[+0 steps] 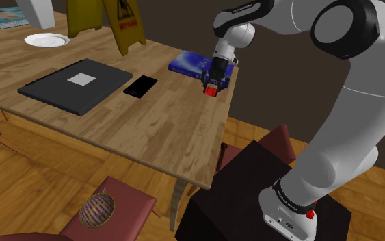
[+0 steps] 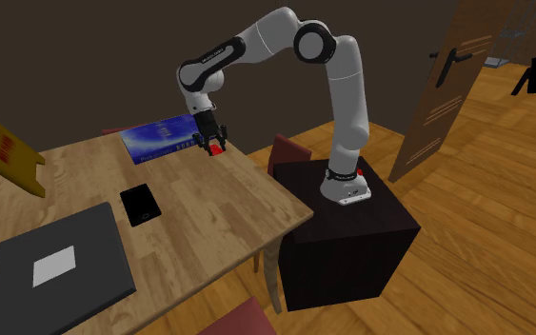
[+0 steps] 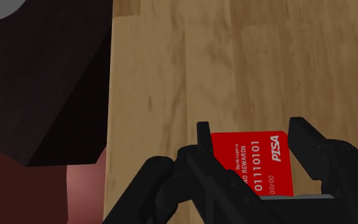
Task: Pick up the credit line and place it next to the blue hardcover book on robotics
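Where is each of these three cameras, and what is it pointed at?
Shoulder view: beside the stand, looking down across the table; the arm rises at that view's right.
Second exterior view: high off the table's other end, facing the whole arm and stand.
Wrist view: on the hand, looking down at the table's edge; the fingers clasp a red card.
Shared: both outside views show the blue book near the card.

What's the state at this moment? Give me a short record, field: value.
gripper: shut on the red card
red card: clasped, printed face showing, over the wooden table
blue book: flat on the table, close by the gripper
wooden table: also bears phone and case
black phone: flat, between the book and a dark flat case
card touching table: cannot tell
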